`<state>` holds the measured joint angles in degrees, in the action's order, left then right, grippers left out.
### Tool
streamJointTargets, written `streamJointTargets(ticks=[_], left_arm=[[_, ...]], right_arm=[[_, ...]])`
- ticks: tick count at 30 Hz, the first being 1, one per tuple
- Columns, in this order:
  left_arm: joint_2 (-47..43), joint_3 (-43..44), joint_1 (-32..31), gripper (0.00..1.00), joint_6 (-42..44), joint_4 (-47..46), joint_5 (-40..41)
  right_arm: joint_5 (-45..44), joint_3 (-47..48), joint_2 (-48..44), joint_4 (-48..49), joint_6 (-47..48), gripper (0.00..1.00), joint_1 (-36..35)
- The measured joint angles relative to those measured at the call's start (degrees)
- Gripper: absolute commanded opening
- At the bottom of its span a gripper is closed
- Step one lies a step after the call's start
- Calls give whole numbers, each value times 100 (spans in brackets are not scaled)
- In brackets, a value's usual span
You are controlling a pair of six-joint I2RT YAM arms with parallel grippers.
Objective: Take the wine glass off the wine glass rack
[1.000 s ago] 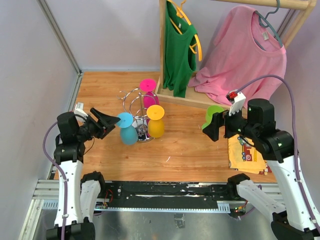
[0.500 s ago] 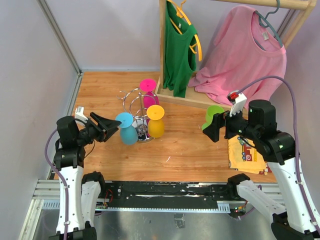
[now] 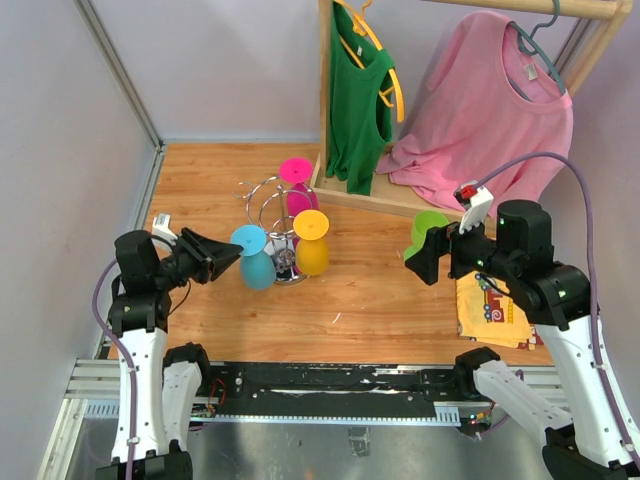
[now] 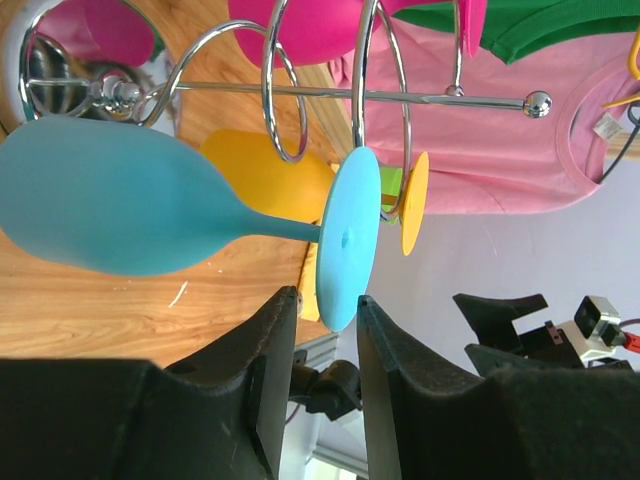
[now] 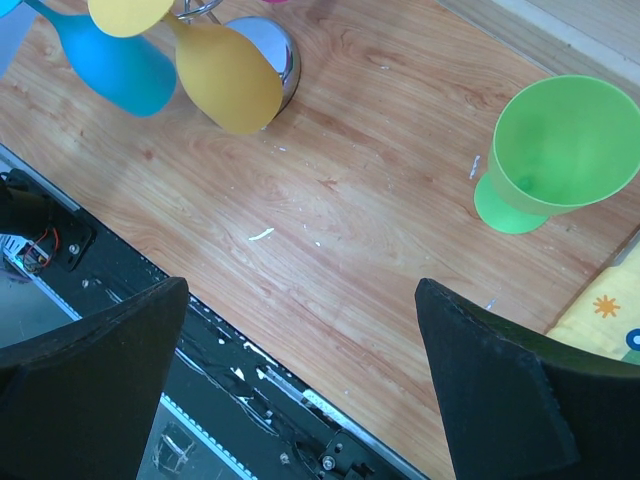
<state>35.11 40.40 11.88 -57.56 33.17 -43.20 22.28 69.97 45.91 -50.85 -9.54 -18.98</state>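
Turquoise plastic wine glass point(image 4: 130, 205) hangs bowl-down on the shiny silver wire rack point(image 4: 400, 97), its flat foot turned out toward my left arm. That is why I have the left gripper point(image 4: 325, 296) lined up edge-on with the foot. In the left wrist view the two black fingers are apart, with the rim of the foot just at the mouth of the gap. Nothing is clamped yet. I judge this to be the approach just ahead of the grasp, with the removal itself not yet begun.

I cannot make out exactly how the stem sits in its curled loop, so I expect the glass to need sliding out along the loop's opening, not a straight pull. A yellow wine glass point(image 3: 311, 245) and a pink wine glass point(image 3: 297, 180) share the same stand, close beside the blue one, and a sideways tug could rock the rack or knock them.

My right gripper point(image 5: 300, 290) hangs over the wooden tabletop point(image 5: 380, 230) with its fingers spread wide and holding nothing, well apart from the rack and near a green plastic cup point(image 5: 555, 150). I read that as parked out of the way.
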Motion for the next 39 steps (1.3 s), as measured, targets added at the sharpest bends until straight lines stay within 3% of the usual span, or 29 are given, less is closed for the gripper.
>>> streamJointTargets(ticks=[5, 10, 26, 39], left_arm=[[31, -24, 0, 22, -68, -120, -63], [79, -101, 0, 1, -146, -219, -149], [146, -55, 0, 0, -490, -295, -315], [129, 483, 0, 0, -566, 282, -131]], right_arm=[[33, -22, -13, -4, -39, 98, 0], [48, -52, -46, -4, -55, 98, 0], [48, -149, -151, -13, -55, 98, 0], [46, -153, -184, -33, -55, 98, 0]])
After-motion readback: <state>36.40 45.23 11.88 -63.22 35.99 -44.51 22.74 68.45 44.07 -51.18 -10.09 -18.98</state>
